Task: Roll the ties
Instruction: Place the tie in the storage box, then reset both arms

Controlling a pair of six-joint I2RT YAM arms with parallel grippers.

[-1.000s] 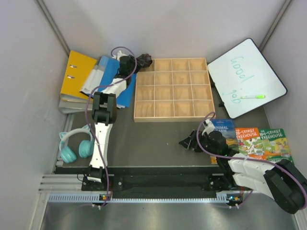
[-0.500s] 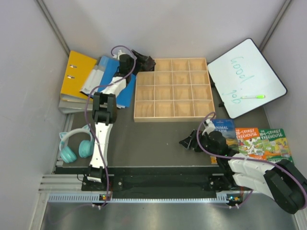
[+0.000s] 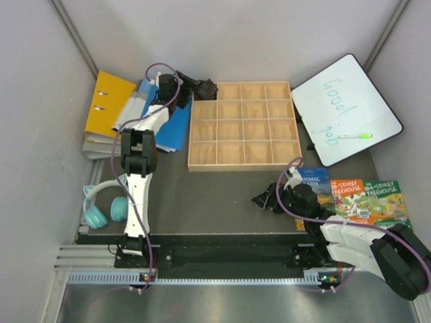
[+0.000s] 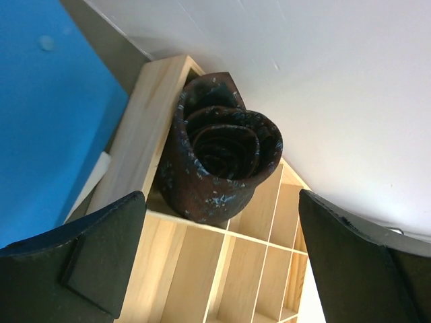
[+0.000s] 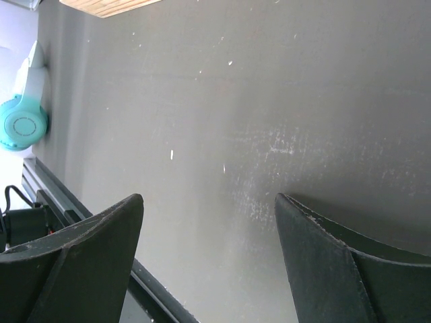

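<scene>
Left gripper (image 3: 190, 82) hangs spread wide and empty off the wooden tray's (image 3: 242, 166) far-left corner, the rolled tie (image 4: 219, 161) standing on end in that corner compartment, dead ahead between its fingers, while the right gripper (image 3: 264, 199), also gaping, sits well off the near side.

Rolled tie (image 4: 219, 158) at the wooden tray (image 4: 135, 134) corner; inside or on the rim, unclear. Headphones (image 5: 20, 121) cropped at the left edge.
</scene>
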